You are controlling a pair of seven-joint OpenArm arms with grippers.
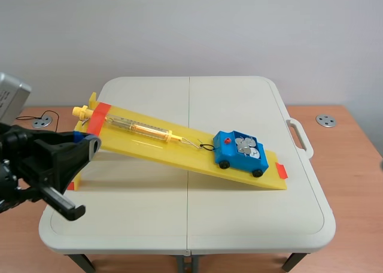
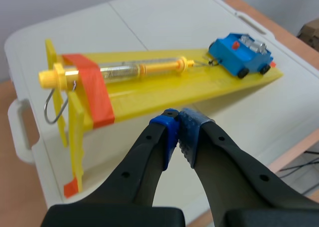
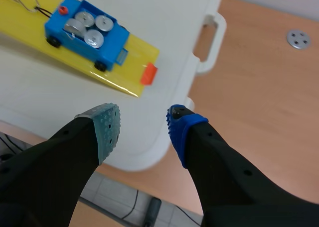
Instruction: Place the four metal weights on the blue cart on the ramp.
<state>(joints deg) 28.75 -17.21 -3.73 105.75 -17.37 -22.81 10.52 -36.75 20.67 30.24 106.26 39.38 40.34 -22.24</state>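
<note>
Looks like this one's still under way. The blue cart [image 1: 240,152] sits low on the yellow ramp [image 1: 179,150], toward the right end, and the metal weights [image 3: 93,38] are already lying in its tray. I count four discs from the right wrist view, though one seems to lean on its neighbours.

The left gripper [image 2: 180,132] is clenched on nothing, pads pressed together, hanging at the near left by the ramp's high end. The right gripper [image 3: 144,122] is released, fingers spread and empty, well apart from the cart past the ramp's low end.

So what's left, I'd guess, is pulling the spring scale to draw the cart up the ramp. The cart hangs off the spring scale [image 1: 140,128] by a thin hook, so any bump to the ramp could jostle that leaning disc. I'd bring the left gripper to the scale's yellow end — no sweeping across the ramp.
</note>
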